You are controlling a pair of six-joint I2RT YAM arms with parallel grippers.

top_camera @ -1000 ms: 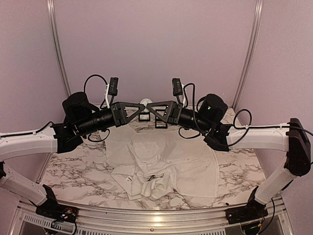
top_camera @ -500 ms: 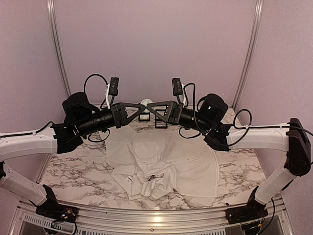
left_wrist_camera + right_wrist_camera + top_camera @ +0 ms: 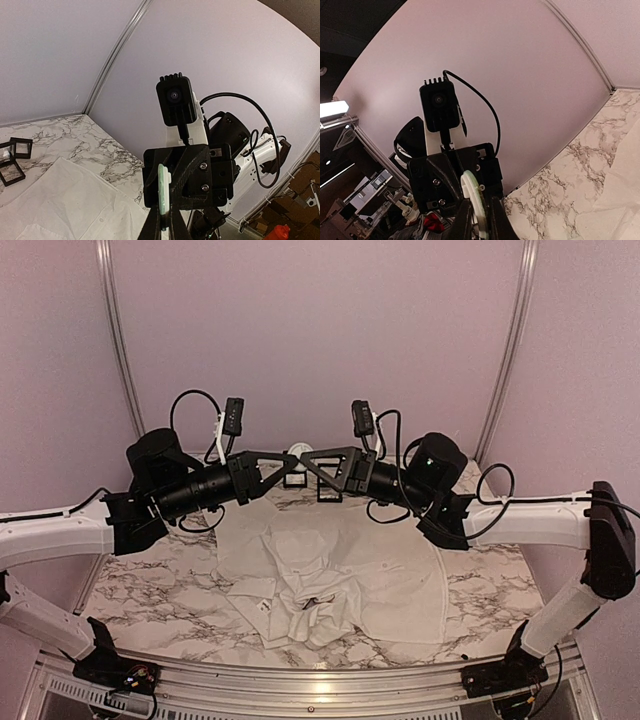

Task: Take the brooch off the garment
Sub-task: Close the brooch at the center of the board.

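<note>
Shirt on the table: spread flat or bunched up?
Bunched up: the shirt lies rumpled on the marble table, cloth gathered into folds near its front edge.

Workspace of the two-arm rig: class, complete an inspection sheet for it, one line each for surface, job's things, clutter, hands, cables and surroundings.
Surface: white marble-patterned table.
Job's things: white garment lies crumpled on the table; the pale round brooch is held up in the air, off it.
Clutter: two black-framed boxes on the table beyond the garment.
Hands: left hand shut on the brooch; right hand appears closed on it too, facing the left.
Cables: black cables loop above both wrists, clear of the garment.
Surroundings: plain lilac walls, metal uprights.
</note>
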